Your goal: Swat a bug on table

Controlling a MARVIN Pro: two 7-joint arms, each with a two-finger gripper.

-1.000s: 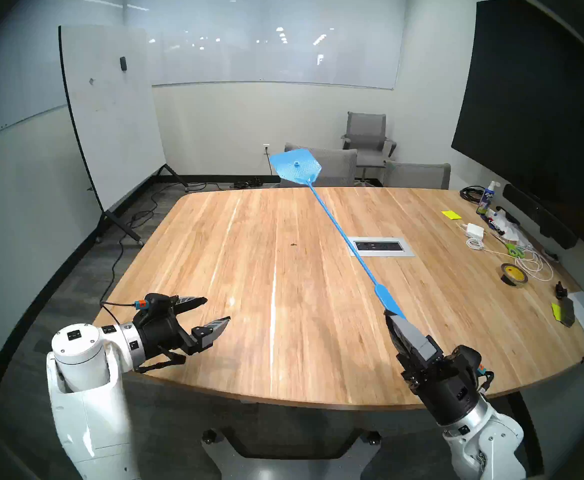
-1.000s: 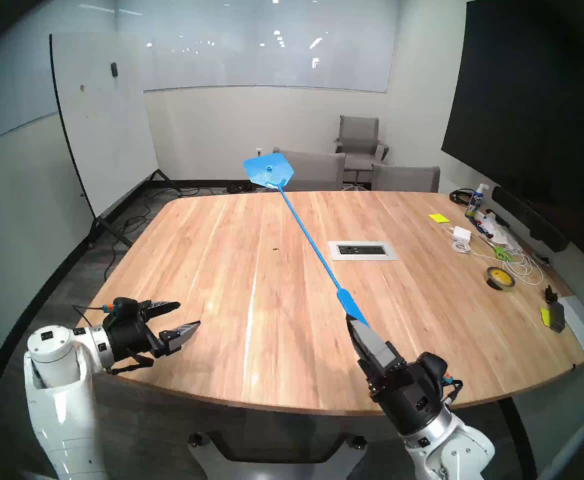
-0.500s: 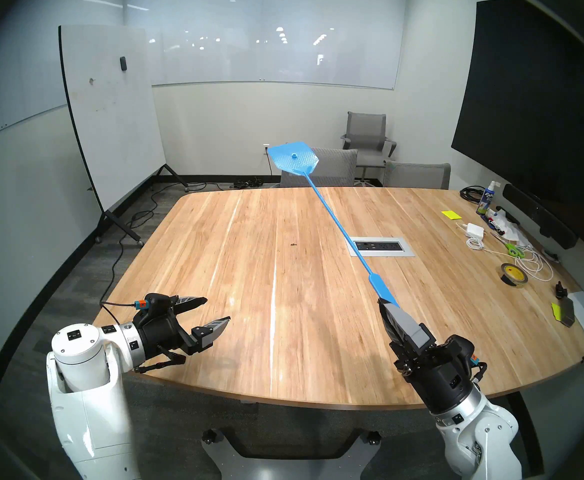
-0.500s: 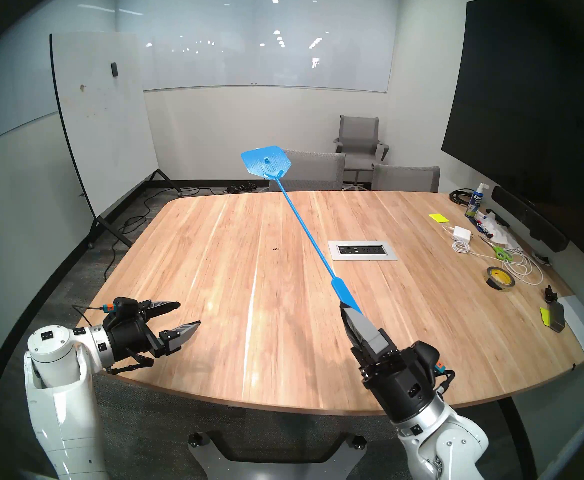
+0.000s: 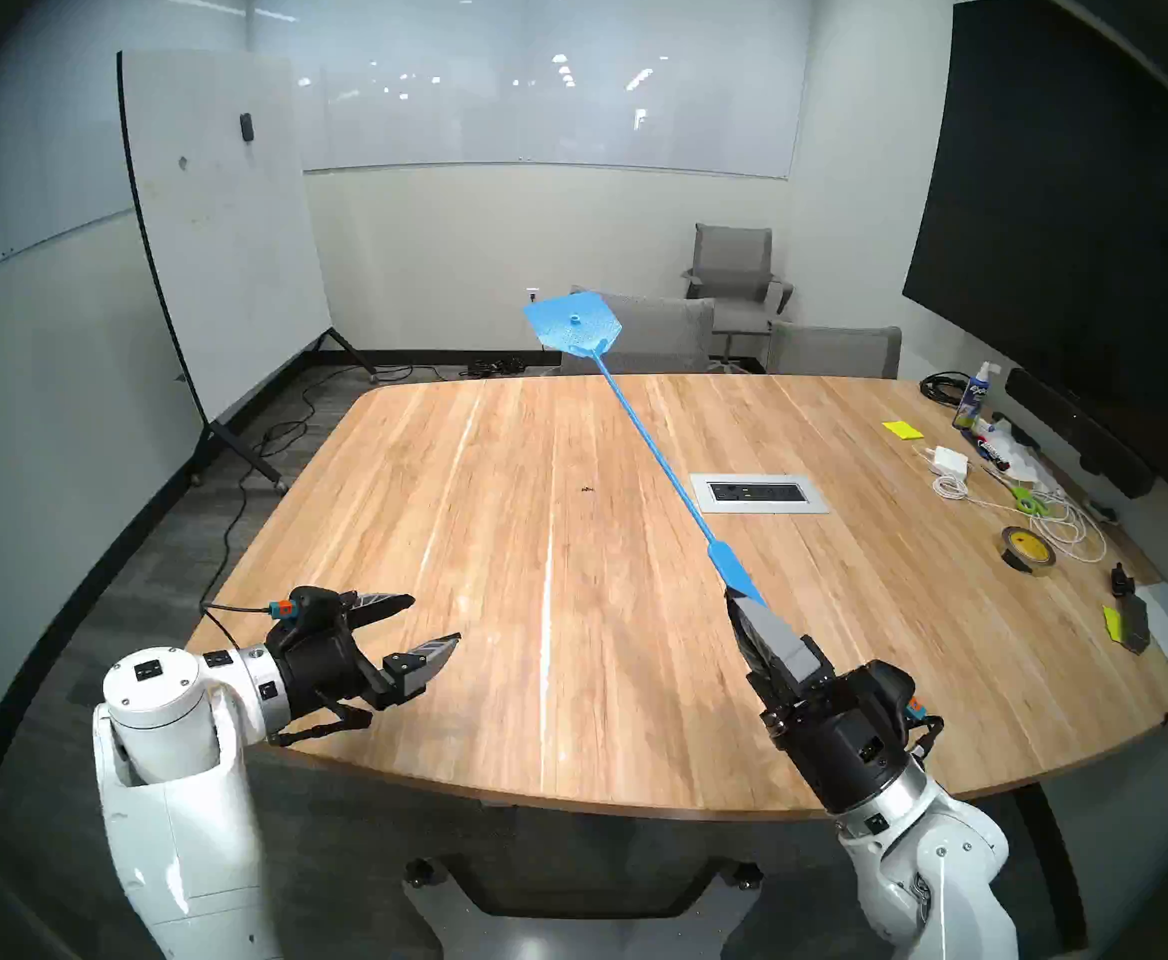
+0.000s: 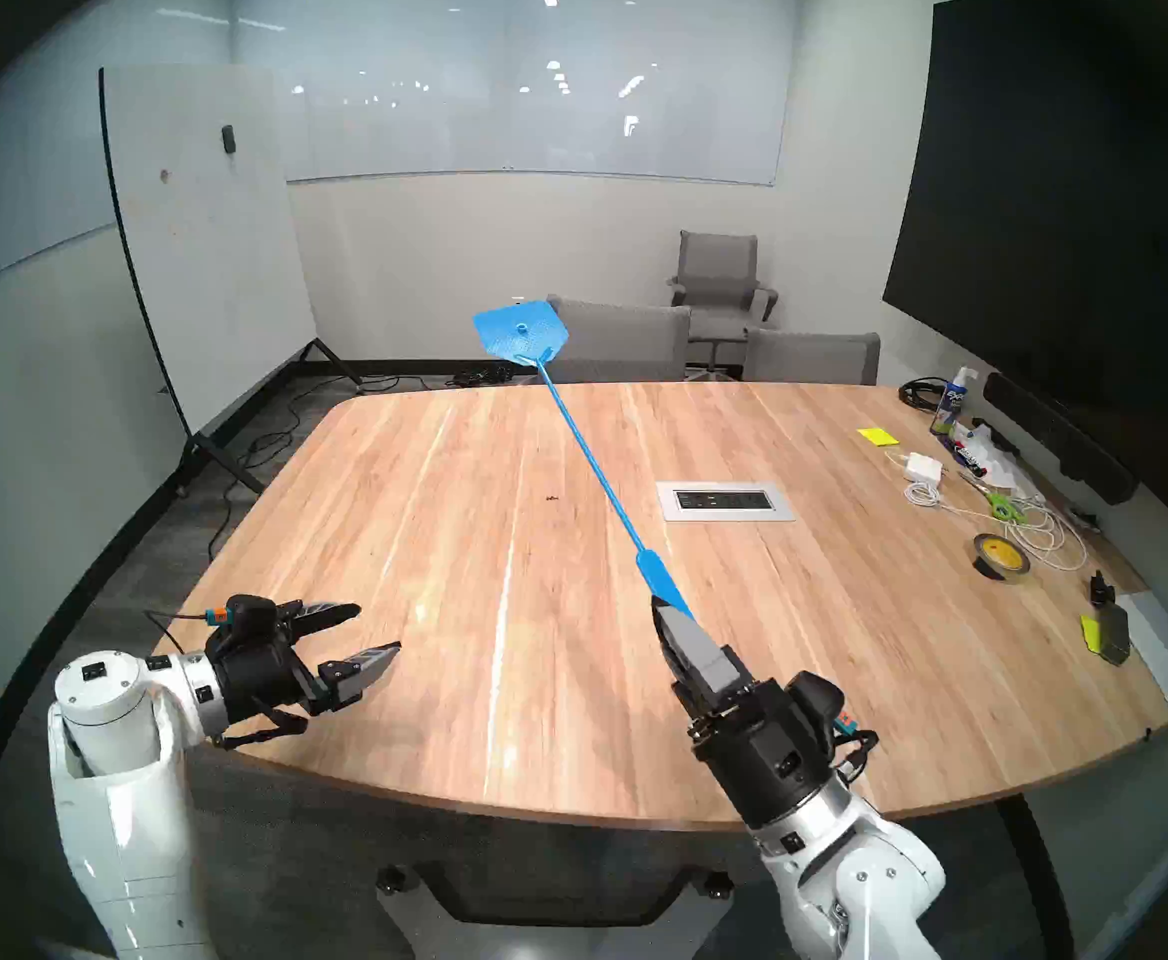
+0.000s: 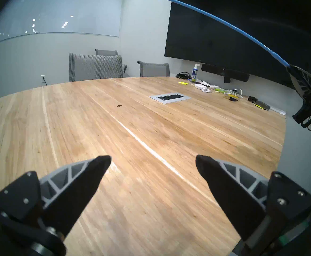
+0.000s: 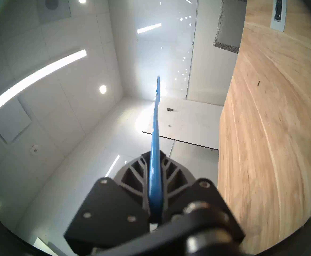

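One bug (image 5: 587, 489), one swatter (image 5: 643, 426)

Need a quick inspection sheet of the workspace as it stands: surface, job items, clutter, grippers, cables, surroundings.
Surface: light-wood plank table with a silver outlet panel; mostly bare.
Job's things: tiny dark bug on the table, left of the panel; blue plastic fly swatter raised, head in the air, not over the bug.
Clutter: at the right edge, tape roll, green scissors, yellow sticky notes, spray bottle.
Grippers: left gripper open, empty; right gripper shut on the swatter's handle.
Cables: white cord and charger on the table; black cables on the floor.
Surroundings: rolling whiteboard, grey chairs, dark wall screen.
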